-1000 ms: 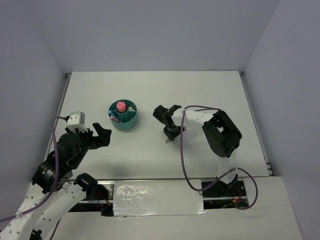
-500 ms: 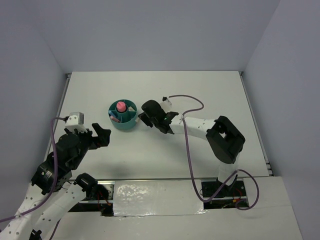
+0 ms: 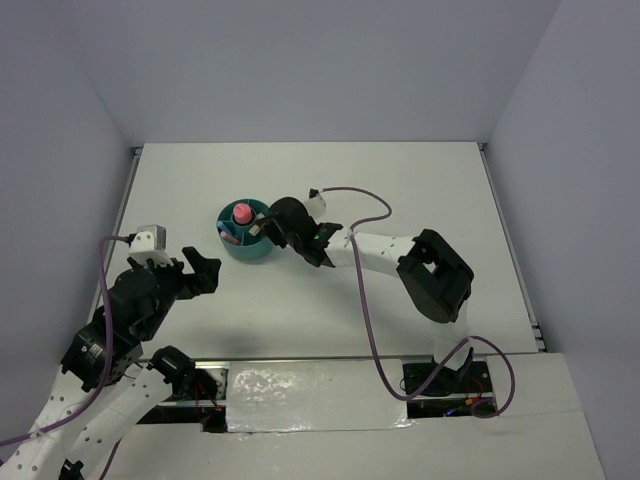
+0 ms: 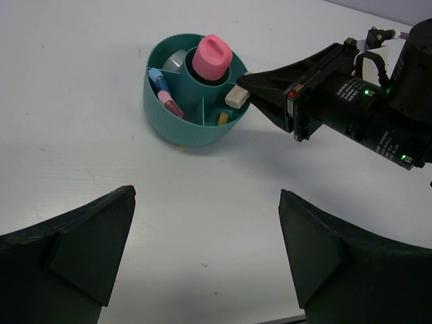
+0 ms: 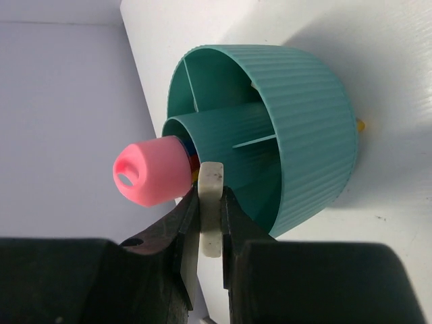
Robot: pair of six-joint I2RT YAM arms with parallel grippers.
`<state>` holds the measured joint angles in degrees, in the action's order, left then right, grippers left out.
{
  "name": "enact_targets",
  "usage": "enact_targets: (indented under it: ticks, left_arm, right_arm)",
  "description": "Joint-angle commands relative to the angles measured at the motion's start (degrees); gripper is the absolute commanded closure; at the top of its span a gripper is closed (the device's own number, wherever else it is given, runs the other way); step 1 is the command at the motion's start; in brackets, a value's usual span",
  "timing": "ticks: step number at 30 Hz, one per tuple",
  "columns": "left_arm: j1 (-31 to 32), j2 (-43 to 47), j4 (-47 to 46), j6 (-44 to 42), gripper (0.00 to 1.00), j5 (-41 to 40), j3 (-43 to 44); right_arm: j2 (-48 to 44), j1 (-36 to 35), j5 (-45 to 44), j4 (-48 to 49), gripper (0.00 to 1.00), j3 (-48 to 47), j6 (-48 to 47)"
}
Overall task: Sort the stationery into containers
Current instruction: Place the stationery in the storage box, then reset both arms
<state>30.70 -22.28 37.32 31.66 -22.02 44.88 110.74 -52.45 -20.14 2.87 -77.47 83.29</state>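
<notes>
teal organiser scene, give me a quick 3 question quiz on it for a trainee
1. True or false: the right hand grips a white block beside the rim of the teal organiser.
2. What stands in the organiser's central cup? A: a pink-capped cylinder. B: a pair of scissors. C: nothing.
3. Fill the gap: the left hand is ___ and holds nothing.

Key: 1 true. 2 A. 3 open.

Right jaws clamped, left jaws apart
</notes>
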Motion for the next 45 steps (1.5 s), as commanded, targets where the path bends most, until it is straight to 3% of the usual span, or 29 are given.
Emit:
enact_targets:
  ticks: [1,3,7,13,16,22,24,31,32,33,34,35,41,45]
  left_arm:
    - [0.3,0.7,-2.3,-0.5,0.01,0.1,1.1]
    - [0.3,0.9,-2.3,-0.6,0.01,0.2,1.0]
    - [0.3,0.9,-2.2,-0.5,0.01,0.1,1.0]
    - [0.3,0.9,-2.3,-0.5,0.01,0.2,1.0]
    - [0.3,0.9,-2.2,-0.5,0.01,0.1,1.1]
    - [0.3,0.7,-2.1,-0.5,0.01,-0.3,1.1]
    - [0.3,0.5,-1.9,-0.4,0.01,-0.7,1.3]
    - [-0.4,-1.4,1.2,1.9,0.01,-7.8,2.4]
    - [-1.1,-1.9,1.7,2.3,0.01,-10.0,2.8]
    - [-1.5,-2.3,2.1,2.5,0.01,-10.9,3.1]
    - [-2.2,-3.4,2.8,2.9,0.01,-11.5,3.4]
    - [-4.2,-4.2,2.8,2.9,0.01,-12.1,3.6]
    - [-16.2,-4.2,0.3,0.4,0.01,-6.9,3.2]
    - [-18.7,-2.2,0.1,0.2,0.01,-7.2,3.0]
  right_arm:
    - [-0.3,-1.0,-1.4,0.5,0.99,-1.7,1.1]
    - [-0.3,-1.1,-1.4,0.4,0.95,-1.5,1.0]
    - [-0.2,-1.0,-1.0,-0.8,0.76,-1.9,0.9]
    - [0.1,-1.1,-0.8,-0.9,0.59,-1.8,0.9]
    - [0.4,-1.0,-0.4,-0.9,0.52,-2.3,-0.2]
    - [-3.0,-0.7,-1.0,0.9,0.49,-0.1,-3.0]
    - [-5.2,-0.2,-0.9,1.8,0.42,1.1,-5.3]
    - [-26.4,0.8,-8.3,-4.9,0.19,9.3,-36.5]
    - [-29.1,0.7,-9.5,-6.5,0.09,10.6,-42.7]
    - [-32.0,0.5,-10.9,-8.3,0.08,13.3,-45.3]
    - [-38.2,0.0,-13.1,-10.7,0.00,15.0,-48.2]
    - [-41.2,-0.1,-14.1,-12.4,0.00,17.4,-53.3]
    - [-61.0,-0.2,-16.3,-31.0,0.00,21.0,-63.8]
    - [-70.7,-0.2,-19.4,-43.2,0.00,20.5,-63.6]
